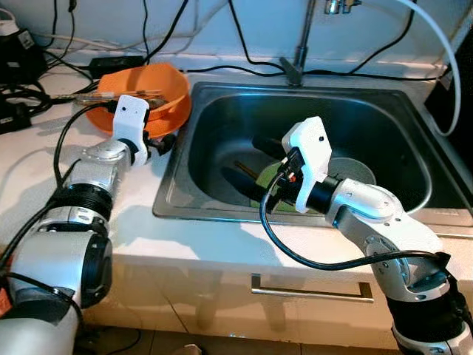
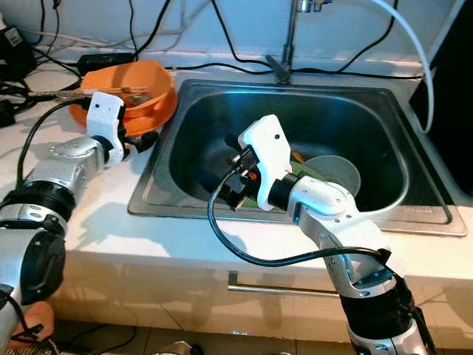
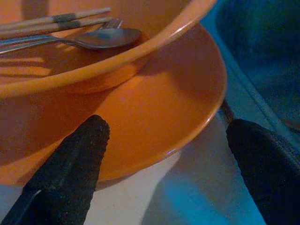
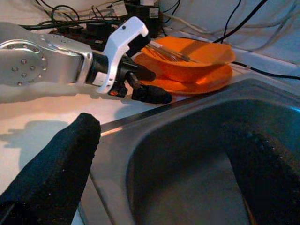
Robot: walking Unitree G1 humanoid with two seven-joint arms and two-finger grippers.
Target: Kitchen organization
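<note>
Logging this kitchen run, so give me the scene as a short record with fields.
surface: white counter with steel sink
orange bowl: on orange plate, left of sink, holds spoon and chopsticks
left gripper: jaws open at plate's rim
right gripper: jaws open above sink
sink contents: grey bowl, green item

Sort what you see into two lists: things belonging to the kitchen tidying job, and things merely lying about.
Belonging to the job:
orange bowl
orange plate
chopsticks
spoon
sink
grey bowl
green item in the sink

Lying about:
black cables
white hose
tap
black box
</note>
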